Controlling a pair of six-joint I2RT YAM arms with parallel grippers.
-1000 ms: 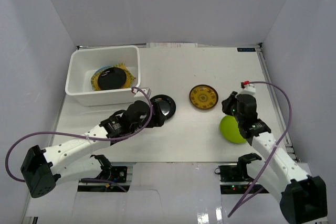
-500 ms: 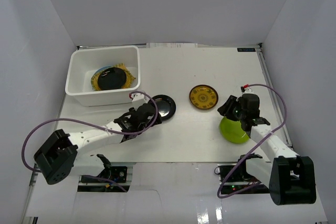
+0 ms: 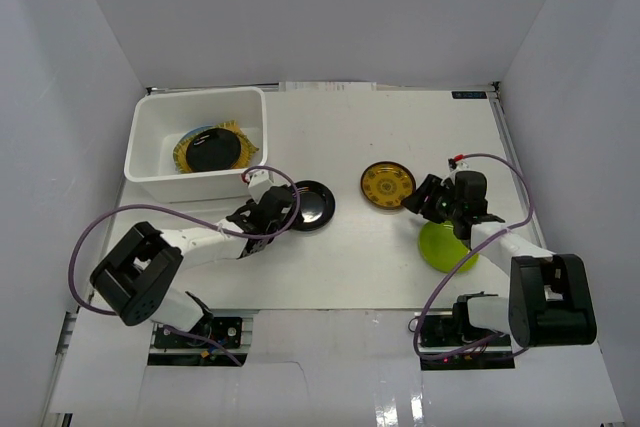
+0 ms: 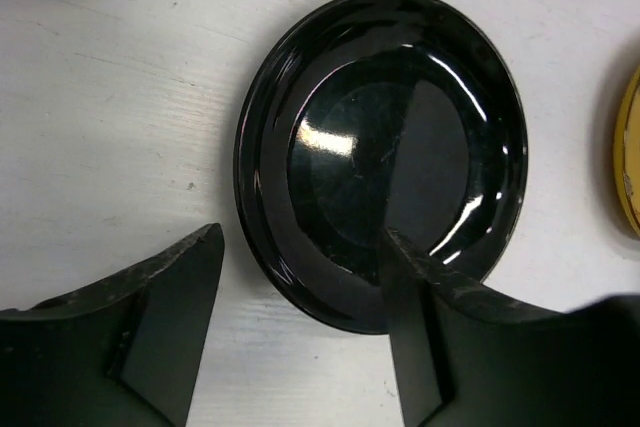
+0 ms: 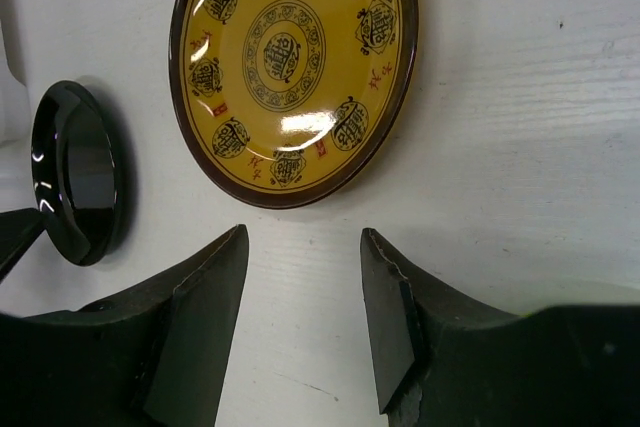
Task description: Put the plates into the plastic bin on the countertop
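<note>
A glossy black plate (image 3: pixel 310 203) lies on the white countertop (image 3: pixel 350 137); it also shows in the left wrist view (image 4: pixel 385 152). My left gripper (image 3: pixel 283 210) (image 4: pixel 300 247) is open, its right finger over the plate's near rim and its left finger on the table beside it. A gold-patterned dark-rimmed plate (image 3: pixel 388 184) (image 5: pixel 295 67) lies just ahead of my open, empty right gripper (image 3: pixel 428 199) (image 5: pixel 303 239). A lime green plate (image 3: pixel 448 247) lies under the right arm. The white plastic bin (image 3: pixel 150 137) at the back left holds a stack with a black plate (image 3: pixel 212 151) on top.
White walls close in the table on the left, back and right. The black plate also shows at the left edge of the right wrist view (image 5: pixel 75 175). The gold plate's edge shows at the right of the left wrist view (image 4: pixel 630 162).
Both arms have lowered and reached forward. The left gripper has come down to the black plate's near rim. The right gripper has moved left off the green plate toward the gold plate.
</note>
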